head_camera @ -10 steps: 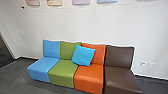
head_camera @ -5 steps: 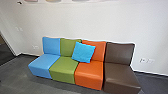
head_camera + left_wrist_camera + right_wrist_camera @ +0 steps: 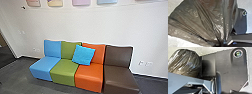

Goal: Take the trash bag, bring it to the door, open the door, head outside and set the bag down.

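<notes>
The dark, shiny trash bag point(image 3: 204, 18) spreads out large in the left wrist view, its film drawn together into tight folds at my left gripper point(image 3: 222, 43), which is shut on the gathered part. In the right wrist view the rounded body of the same trash bag point(image 3: 186, 63) stands beside the robot's base plate.
A row of blue, green, orange and brown seats point(image 3: 88, 77) stands along the white wall point(image 3: 100, 27), with a bright blue cushion point(image 3: 83, 55) on it. At the far left is a dark opening point(image 3: 5, 53). Pictures point(image 3: 81, 2) hang above.
The head view has tipped up and down a little, so the seats and wall pictures shift within it. The seats and the cushion keep their places relative to one another.
</notes>
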